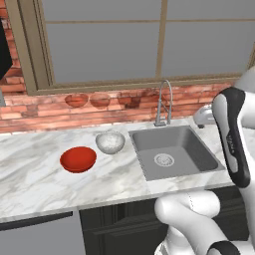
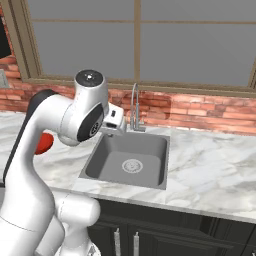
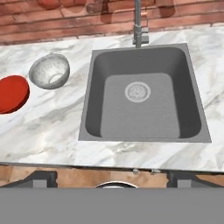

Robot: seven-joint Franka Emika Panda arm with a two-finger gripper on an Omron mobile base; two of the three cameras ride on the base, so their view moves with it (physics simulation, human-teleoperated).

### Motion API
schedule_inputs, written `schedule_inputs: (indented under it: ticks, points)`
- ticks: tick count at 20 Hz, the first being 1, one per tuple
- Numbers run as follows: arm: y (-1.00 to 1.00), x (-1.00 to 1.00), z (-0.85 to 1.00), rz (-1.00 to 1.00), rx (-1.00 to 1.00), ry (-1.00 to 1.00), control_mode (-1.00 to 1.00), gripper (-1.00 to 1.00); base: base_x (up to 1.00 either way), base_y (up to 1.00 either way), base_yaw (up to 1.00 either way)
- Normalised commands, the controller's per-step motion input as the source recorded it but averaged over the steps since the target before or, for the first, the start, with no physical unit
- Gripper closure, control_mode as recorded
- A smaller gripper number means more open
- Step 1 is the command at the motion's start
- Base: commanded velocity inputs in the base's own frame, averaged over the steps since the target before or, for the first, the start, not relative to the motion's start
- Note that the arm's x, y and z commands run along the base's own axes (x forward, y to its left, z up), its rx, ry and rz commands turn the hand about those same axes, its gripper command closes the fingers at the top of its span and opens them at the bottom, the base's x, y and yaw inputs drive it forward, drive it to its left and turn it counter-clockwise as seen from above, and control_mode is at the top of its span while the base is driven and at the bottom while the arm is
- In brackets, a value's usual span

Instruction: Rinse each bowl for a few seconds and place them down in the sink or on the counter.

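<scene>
We are hanging high over the sink (image 3: 144, 94) with the pincer (image 3: 111, 177) spread apart and empty, so no rinsing is under way yet. Next we are needing to swing left and down onto a rim. We are counting two bowls, one red (image 1: 78, 159), one white (image 1: 110, 142), on the counter (image 1: 35, 174) left of one sink.

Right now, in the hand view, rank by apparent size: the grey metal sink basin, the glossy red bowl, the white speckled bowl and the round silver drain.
1. Grey metal sink basin, largest by far.
2-3. White speckled bowl and glossy red bowl: unsure, since the frame's edge cuts off the red one.
4. Round silver drain, smallest.
</scene>
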Motion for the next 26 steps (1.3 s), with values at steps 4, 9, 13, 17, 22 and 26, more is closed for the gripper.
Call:
schedule_inputs:
  ticks: [4, 9, 13, 17, 22, 26]
  points:
    - [-0.27, 0.0, 0.0, 0.07, 0.0, -0.1, -1.0, -1.0, 0.0, 0.0, 0.0]
    - [-0.31, 0.1, -0.09, 0.09, 0.0, -0.08, -1.0, -1.0, 0.0, 0.0, 0.0]
    - [-0.31, 0.21, -0.11, 0.09, 0.0, -0.09, -1.0, -1.0, 0.0, 0.0, 0.0]
    - [-0.25, 0.2, -0.11, 0.09, 0.0, -0.11, -1.0, -1.0, 0.0, 0.0, 0.0]
    - [-0.17, 0.21, -0.09, 0.09, 0.0, -0.13, -1.0, -1.0, 0.0, 0.0, 0.0]
    - [-0.15, 0.26, -0.11, 0.07, 0.0, -0.12, -1.0, -1.0, 0.0, 0.0, 0.0]
